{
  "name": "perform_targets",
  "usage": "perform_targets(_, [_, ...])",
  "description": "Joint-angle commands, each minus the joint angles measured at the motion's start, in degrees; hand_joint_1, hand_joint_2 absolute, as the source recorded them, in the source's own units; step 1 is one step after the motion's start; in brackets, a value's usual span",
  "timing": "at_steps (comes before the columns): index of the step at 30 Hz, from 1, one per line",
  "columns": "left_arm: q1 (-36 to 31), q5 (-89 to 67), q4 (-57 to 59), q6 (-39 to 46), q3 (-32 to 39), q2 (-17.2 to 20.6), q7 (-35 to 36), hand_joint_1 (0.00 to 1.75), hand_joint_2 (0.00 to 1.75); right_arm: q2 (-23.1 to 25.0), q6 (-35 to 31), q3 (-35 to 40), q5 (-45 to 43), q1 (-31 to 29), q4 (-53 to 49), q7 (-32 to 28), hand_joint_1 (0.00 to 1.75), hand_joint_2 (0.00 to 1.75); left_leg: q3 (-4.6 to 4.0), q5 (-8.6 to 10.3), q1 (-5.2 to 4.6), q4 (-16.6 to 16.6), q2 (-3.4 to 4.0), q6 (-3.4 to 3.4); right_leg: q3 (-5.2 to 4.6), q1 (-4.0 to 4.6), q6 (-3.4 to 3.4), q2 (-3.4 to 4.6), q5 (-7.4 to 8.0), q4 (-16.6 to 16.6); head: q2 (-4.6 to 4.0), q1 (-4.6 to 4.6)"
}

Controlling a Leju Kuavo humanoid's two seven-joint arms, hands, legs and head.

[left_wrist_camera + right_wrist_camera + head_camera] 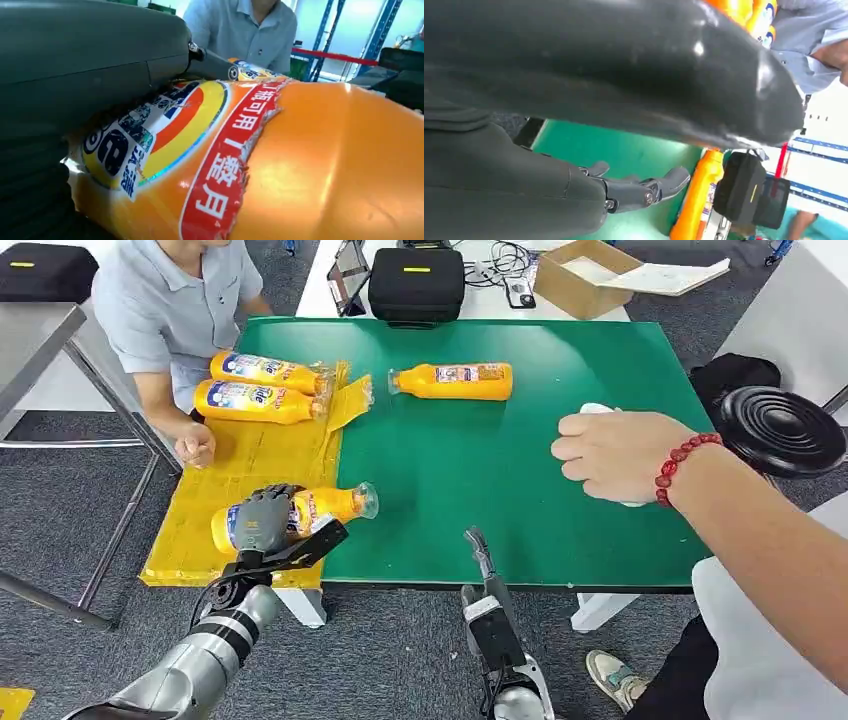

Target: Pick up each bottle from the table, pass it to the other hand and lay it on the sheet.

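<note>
On yellow sheet (pixel 245 465), bottle (pixel 330 508) under left hand (pixel 262 517) fingers (pixel 275 495)

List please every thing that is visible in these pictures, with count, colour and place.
Bottles: four, orange. Two lie side by side on the sheet's far end; one lies on the mat; one is in the left hand at the sheet's near end.
Sheet: one, yellow, left part of the table.
Mat: one, green, covers the table.
Case: one, black, behind the mat.
Box: one, brown cardboard, far right.
White object: one, under a person's hand.
Seated person: one, light blue shirt, far left.
Second person's hand: one, red bead bracelet, right.
Left hand: grips a bottle.
Right hand: at the table's near edge, holds nothing.
</note>
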Motion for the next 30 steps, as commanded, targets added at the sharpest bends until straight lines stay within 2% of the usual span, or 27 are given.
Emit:
perform_targets(1, [-3.84, -2.32, 12.36, -4.87, -2.58, 1.96, 4.66, 0.10, 1.75, 0.13, 0.22, 0.71, -1.09, -3.12, 6.41, 0.10, 0.00, 0.00, 0.20, -0.02, 0.05, -0.06, 0.14, -0.06, 0.16, 0.06, -0.09, 0.13, 0.02, -0.07, 0.00, -0.02])
perform_targets(2, [-3.90, -2.22, 12.67, -6.36, -2.54, 1.83, 4.91, 0.00, 1.75, 0.14, 0.23, 0.69, -1.14, -3.24, 6.64, 0.07, 0.00, 0.00, 0.33, -0.04, 0.09, -0.10, 0.23, -0.10, 0.28, 0.10, -0.14, 0.21, 0.04, -0.12, 0.00, 0.00])
perform_targets(7, [-3.48, -0.53, 11.94, -9.93, -1.84, 1.33, 2.49, 0.00, 1.75, 0.07, 0.12, 0.38, -1.32, -3.42, 6.98, -0.12, 0.00, 0.00, 0.40, -0.03, 0.04, -0.08, 0.23, -0.06, 0.30, 0.06, -0.09, 0.17, 0.03, -0.07, 0.00, -0.02])
perform_targets(12, [-3.21, -2.29, 10.19, -14.11, -4.94, 0.23, 0.63, 0.00, 1.75, -0.05, 0.11, -0.35, -1.38, -3.54, 7.21, -0.27, 0.00, 0.00, 0.46, -0.02, 0.05, -0.09, 0.11, -0.06, 0.41, 0.10, -0.09, 0.07, 0.00, -0.10, 0.00, 0.00])
perform_targets(13, [-2.98, -2.06, 9.31, -16.08, -5.55, -0.10, 0.09, 0.00, 0.00, -0.08, 0.12, -0.52, -1.30, -3.41, 7.08, -0.33, 0.00, 0.00, 0.47, -0.02, 0.03, -0.08, 0.10, -0.05, 0.42, 0.07, -0.07, 0.07, 0.00, -0.08, 0.00, -0.02])
perform_targets(16, [-1.63, 1.20, 5.24, -19.35, -5.92, -0.96, -3.67, 0.00, 0.00, -0.19, 0.10, -0.99, -1.04, -2.96, 6.64, -0.49, 0.00, 0.00, 0.46, -0.01, 0.06, -0.07, 0.00, -0.04, 0.47, 0.07, -0.07, 0.01, 0.00, -0.09, 0.00, 0.00])
perform_targets(19, [-1.63, 1.20, 5.24, -19.35, -5.92, -0.96, -3.67, 0.00, 0.00, -0.19, 0.10, -0.99, -1.04, -2.96, 6.64, -0.49, 0.00, 0.00, 0.47, -0.02, 0.08, -0.07, 0.01, -0.04, 0.49, 0.08, -0.08, 0.01, 0.00, -0.10, 0.00, 0.00])
perform_targets(20, [-0.70, 4.46, 3.02, -21.77, -5.32, -1.33, -6.74, 0.00, 0.00, -0.23, 0.12, -1.13, -1.01, -2.71, 6.51, -0.54, 0.00, 0.00, 0.49, -0.02, 0.10, -0.07, 0.02, -0.05, 0.51, 0.11, -0.10, 0.02, 0.01, -0.12, 0.00, 0.00])
perform_targets(21, [2.07, 12.09, -3.53, -27.86, -5.78, -1.41, -10.04, 0.00, 0.00, -0.41, 0.07, -1.11, -0.88, -2.39, 6.56, -0.79, 0.00, 0.00, 0.46, 0.00, 0.02, -0.07, -0.04, -0.03, 0.46, 0.02, -0.05, -0.03, -0.01, -0.07, 0.00, -0.02])
perform_targets(22, [3.12, 14.06, -6.14, -29.86, -7.12, -0.99, -11.02, 0.00, 0.00, -0.49, -0.05, -1.01, -0.84, -2.32, 6.72, -1.00, 0.00, 0.00, 0.50, -0.01, 0.07, -0.07, -0.02, -0.05, 0.52, 0.08, -0.09, -0.02, 0.01, -0.12, 0.00, -0.02])
perform_targets(23, [3.63, 15.72, -7.44, -31.45, -7.65, -0.79, -11.40, 0.00, 0.00, -0.50, 0.05, -0.99, -0.84, -2.33, 6.84, -1.02, 0.00, 0.00, 0.54, 0.02, 0.03, -0.08, -0.25, -0.02, 0.62, 0.04, -0.09, -0.22, -0.01, -0.12, 0.00, -0.02])
perform_targets(24, [5.35, 19.45, -12.02, -34.03, -9.19, 0.09, -12.30, 0.00, 0.00, -0.52, -0.14, -1.01, -0.84, -2.27, 6.99, -1.35, 0.00, 0.00, 0.56, 0.02, -0.01, -0.10, -0.12, -0.01, 0.63, 0.01, -0.11, -0.11, 0.02, -0.14, 0.00, 0.00])
perform_targets(30, [9.22, 27.88, -23.34, -35.97, -13.59, 2.12, -11.45, 0.00, 0.00, -0.90, -0.41, -1.19, -1.02, -1.63, 6.20, -1.74, 0.00, 0.00, 0.56, -0.01, -0.04, -0.07, -0.06, -0.02, 0.59, -0.02, -0.13, -0.09, -0.03, -0.09, 0.00, -0.02])
